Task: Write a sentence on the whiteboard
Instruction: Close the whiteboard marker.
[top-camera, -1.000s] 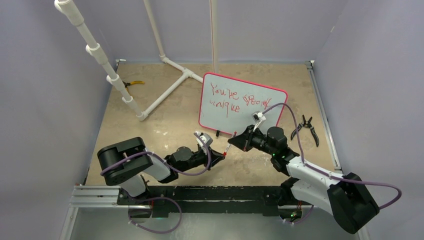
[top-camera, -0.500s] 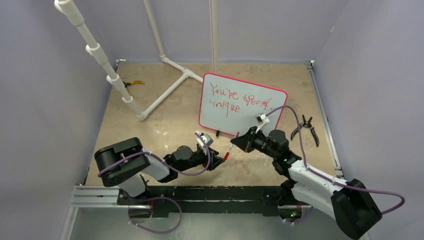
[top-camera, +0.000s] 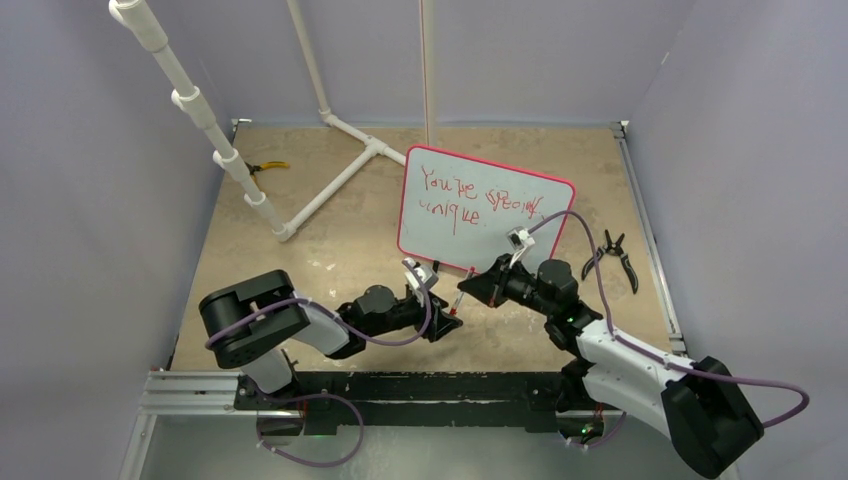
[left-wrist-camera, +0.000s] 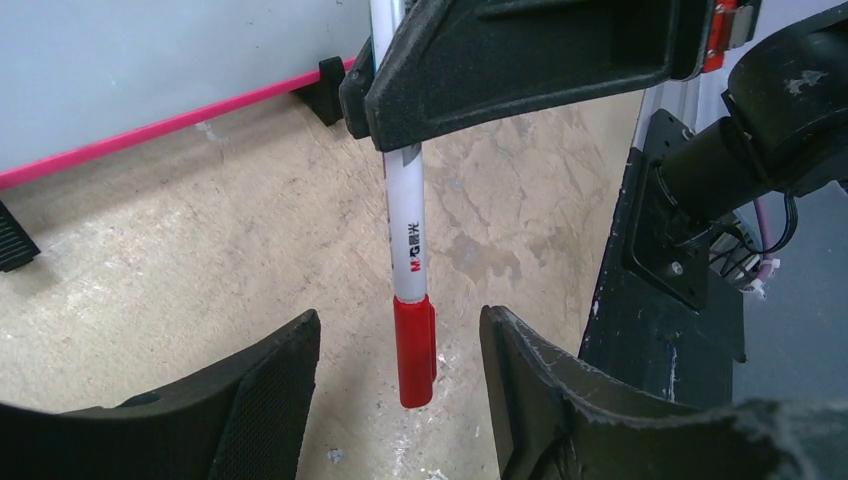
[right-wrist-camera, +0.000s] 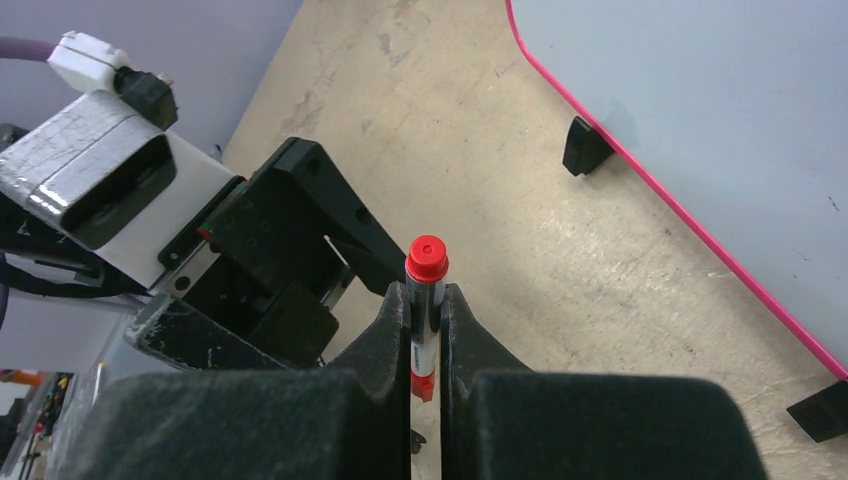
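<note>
Pale lavender walls close in a tan, scuffed desk. A white pipe frame lies and stands across its far left part, and a small yellow-handled tool sits by the far left corner. The whiteboard stands on the desk right of the middle, turned a little off square, with its pink frame and small black feet resting on the surface. It is just beyond both pincers. The sentence runs in thin red handwriting along the board's upper part in two lines, the upper reading roughly "You're special" and the lower "unique". Black pliers lie on the desk just to the right of the board. The right pincer is pressed onto the white barrel of a marker. In the right wrist view its two fingers pinch that barrel from both sides, with a red end showing above them and more red below. The left pincer is low over the desk just beside the right one. In the left wrist view it is spread, with the marker's red cap hanging between its two fingers and a visible gap on each side. The bottom edge of the board crosses that view's upper left.
</note>
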